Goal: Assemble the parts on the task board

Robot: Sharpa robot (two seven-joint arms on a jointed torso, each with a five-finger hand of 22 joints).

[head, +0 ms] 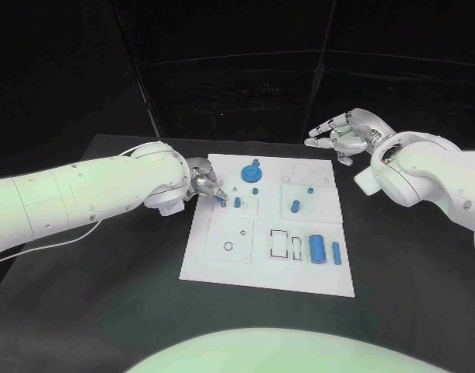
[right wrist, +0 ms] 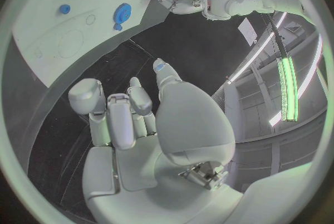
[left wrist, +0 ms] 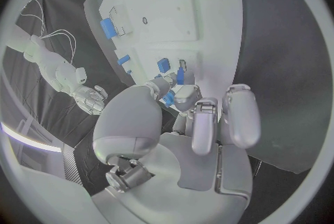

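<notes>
- The flat white task board (head: 228,268) lies in the middle of the black table (head: 103,311).
- The left silver hand (head: 206,184) is at the board's left edge, near the far left corner. Its fingertips (left wrist: 182,92) pinch a small blue part (left wrist: 180,76) right on the board there.
- Another small blue piece (head: 237,202) stands on the board just beside that hand.
- The right silver hand (head: 347,134) is up in the air past the board's far right corner. It holds nothing, and its fingers (right wrist: 118,118) are loose and a little bent, apart from each other.
- A round blue gear-shaped part (head: 251,171) sits near the far edge of the board, in the middle.
- A short blue peg (head: 295,207) stands on the right half of the board.
- A big blue cylinder (head: 318,249) lies near the board's right edge, close to the near right corner.
- A thin blue bar (head: 336,252) lies just beside the cylinder, closer to the right edge.
- Two long slots with black outlines (head: 285,245) are cut in the board just left of the cylinder.
- A small round hole (head: 228,247) is on the left half of the board.
</notes>
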